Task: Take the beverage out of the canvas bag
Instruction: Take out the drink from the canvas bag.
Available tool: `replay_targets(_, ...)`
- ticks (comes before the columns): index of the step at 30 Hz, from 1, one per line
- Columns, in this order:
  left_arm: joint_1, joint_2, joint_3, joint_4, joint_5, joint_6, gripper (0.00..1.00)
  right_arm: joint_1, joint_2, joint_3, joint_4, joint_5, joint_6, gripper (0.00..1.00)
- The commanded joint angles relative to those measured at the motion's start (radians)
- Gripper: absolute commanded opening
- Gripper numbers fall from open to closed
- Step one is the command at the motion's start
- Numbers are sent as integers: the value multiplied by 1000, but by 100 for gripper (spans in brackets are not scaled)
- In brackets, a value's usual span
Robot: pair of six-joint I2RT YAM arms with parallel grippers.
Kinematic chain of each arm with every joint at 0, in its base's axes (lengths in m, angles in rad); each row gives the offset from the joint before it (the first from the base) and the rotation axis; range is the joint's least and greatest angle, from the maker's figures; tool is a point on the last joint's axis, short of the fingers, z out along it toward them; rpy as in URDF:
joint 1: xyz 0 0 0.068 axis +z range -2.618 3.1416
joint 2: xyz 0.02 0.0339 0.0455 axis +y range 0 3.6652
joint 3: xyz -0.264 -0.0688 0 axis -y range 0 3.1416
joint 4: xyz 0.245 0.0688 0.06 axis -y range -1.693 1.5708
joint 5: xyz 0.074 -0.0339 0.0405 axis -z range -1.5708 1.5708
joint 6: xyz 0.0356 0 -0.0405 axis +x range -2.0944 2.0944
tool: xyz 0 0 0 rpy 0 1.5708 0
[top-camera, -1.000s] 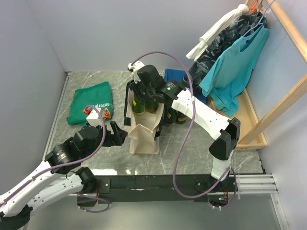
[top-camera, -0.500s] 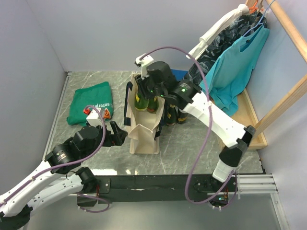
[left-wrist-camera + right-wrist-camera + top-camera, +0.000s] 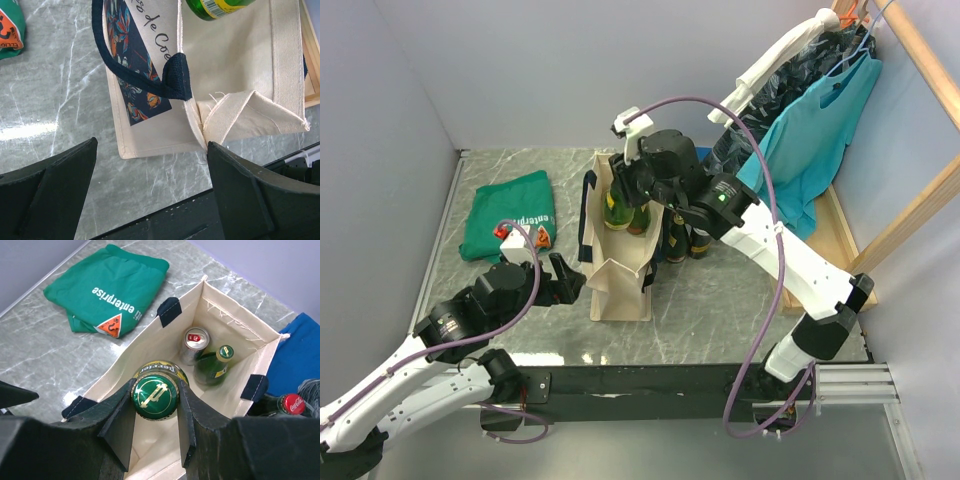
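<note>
**Right wrist view: green bottle gripped over the bag mouth, a straight lift called for**

The right gripper (image 3: 156, 407) is closed on the neck of a green glass bottle (image 3: 155, 390), whose cap is seen between the two fingers. The bottle is held upright over the open mouth of the canvas bag (image 3: 235, 325). Whether its base is clear of the rim cannot be told. A can (image 3: 194, 341) and a second green bottle (image 3: 216, 365) are seen standing inside the bag at its far end. The left gripper (image 3: 151, 145) is spread wide, well above the table beside the bag, with nothing held. Contact with the cloth cannot be confirmed.

The lift is best made vertically until the base is judged clear, so that the rim and the navy handles (image 3: 177, 75) are not snagged and the bag is not dragged or tipped. Sideways travel should be withheld until then. It should then be directed to bare table (image 3: 720, 300), away from the outside bottles (image 3: 685, 235) standing just beside the bag. Since a smooth neck is gripped, swinging should be avoided.
</note>
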Motion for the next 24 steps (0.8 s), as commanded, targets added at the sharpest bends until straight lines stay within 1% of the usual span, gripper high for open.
replay_targets(1,-6,-1,14,9,-17,-17,96,14,-106,20,195,40,-16,0)
replay_targets(7,-6,2,16,7,-14,-16,96,26,-135,12,192,72,-24,0)
replay_targets(24,-6,-4,16,10,-12,-16,96,38,-311,-121,247,184,-24,0)
